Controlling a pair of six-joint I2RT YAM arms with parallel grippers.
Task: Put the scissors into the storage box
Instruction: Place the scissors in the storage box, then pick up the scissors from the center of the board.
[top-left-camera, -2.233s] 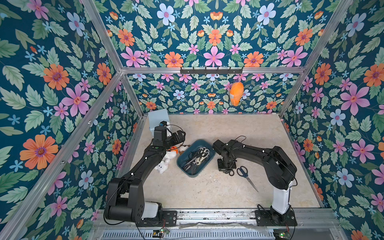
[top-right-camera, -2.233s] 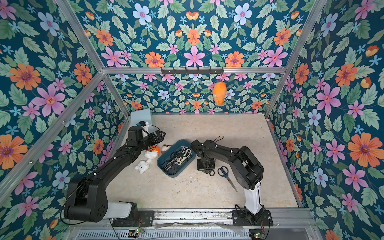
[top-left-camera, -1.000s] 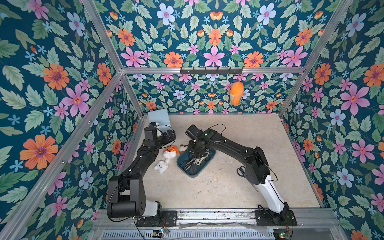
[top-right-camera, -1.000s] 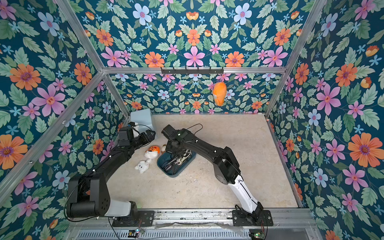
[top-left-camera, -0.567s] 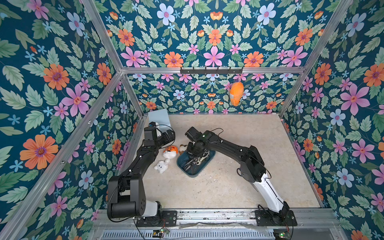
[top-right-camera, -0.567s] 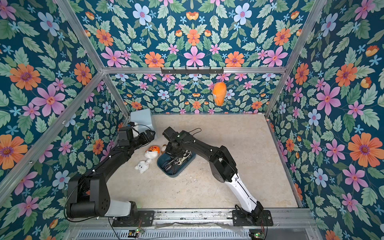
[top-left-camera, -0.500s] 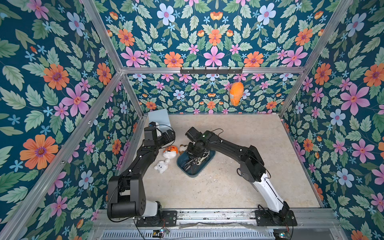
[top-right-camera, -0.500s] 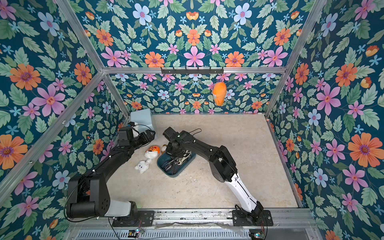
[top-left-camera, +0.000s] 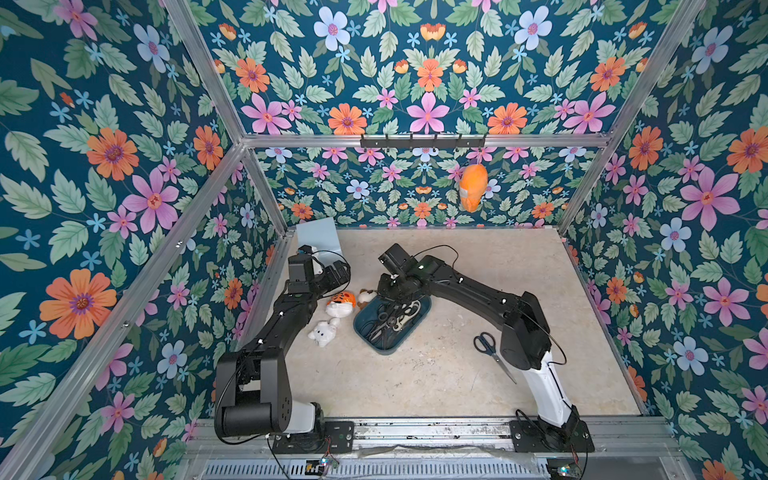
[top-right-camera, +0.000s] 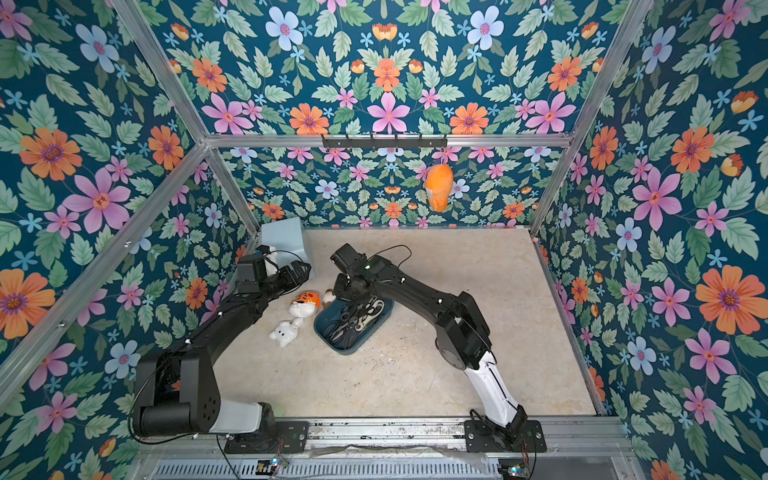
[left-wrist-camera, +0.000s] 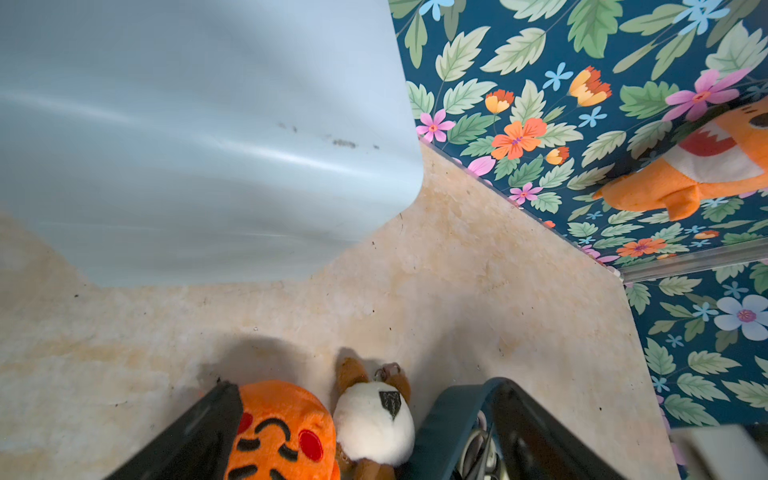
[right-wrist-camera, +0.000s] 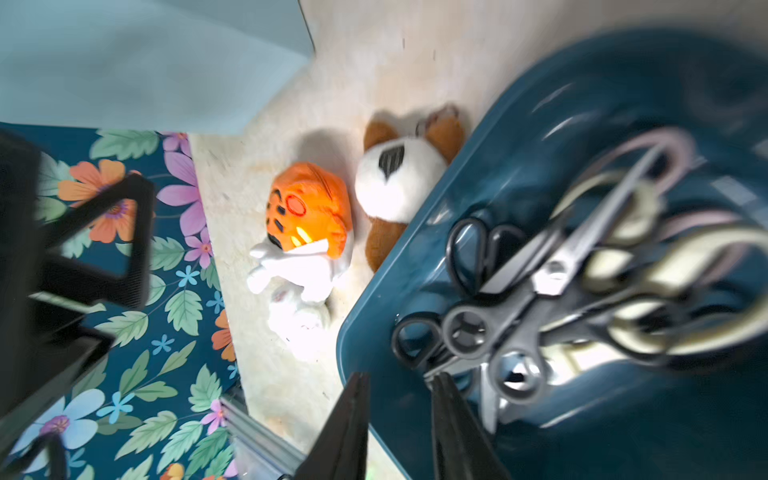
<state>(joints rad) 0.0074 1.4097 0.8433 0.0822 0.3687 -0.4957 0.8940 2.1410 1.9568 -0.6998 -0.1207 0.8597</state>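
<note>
Right jaws slightly parted, empty, over glossy storage box (right-wrist-camera: 498, 158) of steel scissors (right-wrist-camera: 552, 274), left jaws wide.

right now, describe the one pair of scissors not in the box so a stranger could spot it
On the beige table, find the right arm's black elbow. Beside it, in a top view, lie the loose scissors, dark-handled. The other scissors are piled in the teal storage box; this pair lies alone on bare table.

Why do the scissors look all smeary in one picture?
In the right wrist view the scissors and the storage box are smeared, probably by camera movement, and the white toy glares; both top views and the left wrist view look sharp.
</note>
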